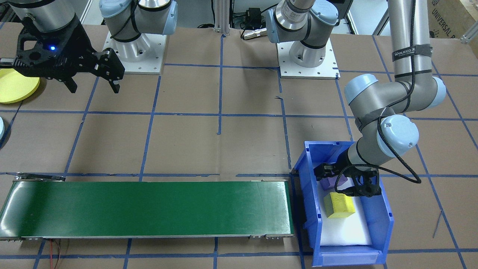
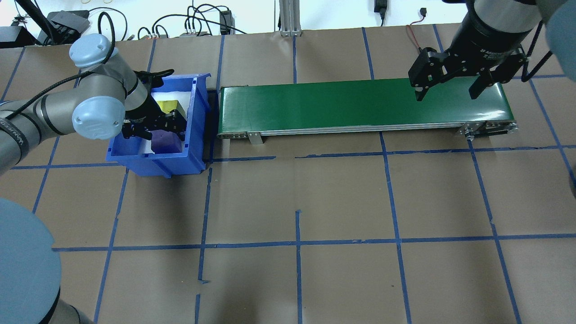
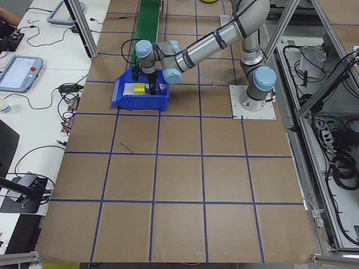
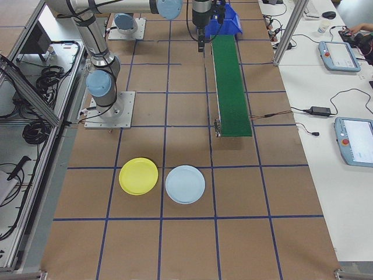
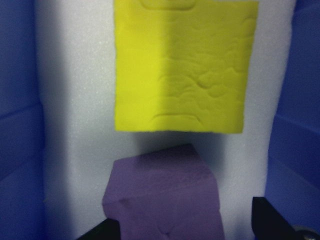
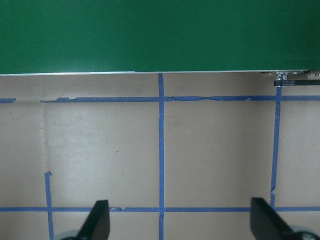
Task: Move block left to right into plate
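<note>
A purple block (image 5: pixel 165 195) and a yellow block (image 5: pixel 180 70) lie on white foam inside the blue bin (image 2: pixel 157 162). My left gripper (image 1: pixel 341 183) reaches down into the bin, open, with its fingertips on either side of the purple block (image 1: pixel 334 184) and no visible contact. The yellow block (image 1: pixel 338 205) sits just beyond it. My right gripper (image 2: pixel 450 92) hangs open and empty over the table beside the green conveyor belt (image 2: pixel 360 101). The yellow plate (image 4: pixel 138 176) rests on the table beyond the belt's far end, and is also partly visible in the front view (image 1: pixel 15 86).
A light blue plate (image 4: pixel 185 184) lies beside the yellow one. The bin stands against the belt's left end. Blue tape lines grid the brown table. Both arm bases (image 1: pixel 308 56) stand at the robot's edge. Desks with pendants and cables flank the table.
</note>
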